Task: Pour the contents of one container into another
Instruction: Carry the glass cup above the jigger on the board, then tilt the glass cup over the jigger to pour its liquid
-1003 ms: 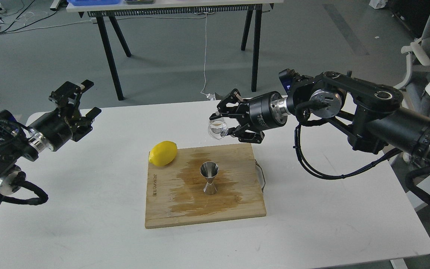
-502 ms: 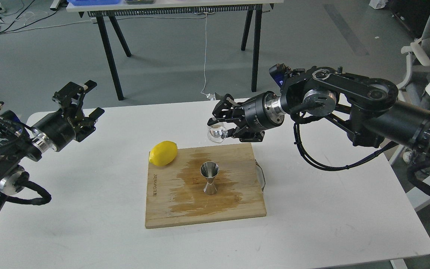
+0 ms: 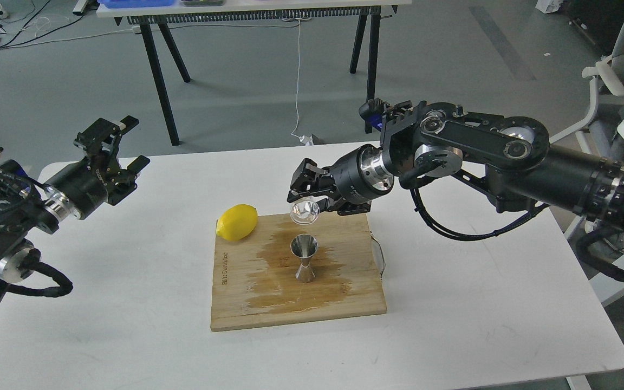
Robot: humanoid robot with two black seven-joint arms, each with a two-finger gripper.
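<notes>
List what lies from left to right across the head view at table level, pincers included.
Left pincer → lemon → steel jigger on the wooden cutting board → cutting board's metal handle. The glass cup in the right pincer sits directly above the jigger, so neither is ordered.

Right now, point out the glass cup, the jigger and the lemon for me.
glass cup (image 3: pixel 304 211): head view, on its clear round body, held by the right arm above the board.
jigger (image 3: pixel 304 247): head view, on the rim of its upper cone.
lemon (image 3: pixel 237 222): head view, on the middle of its yellow skin.
</notes>
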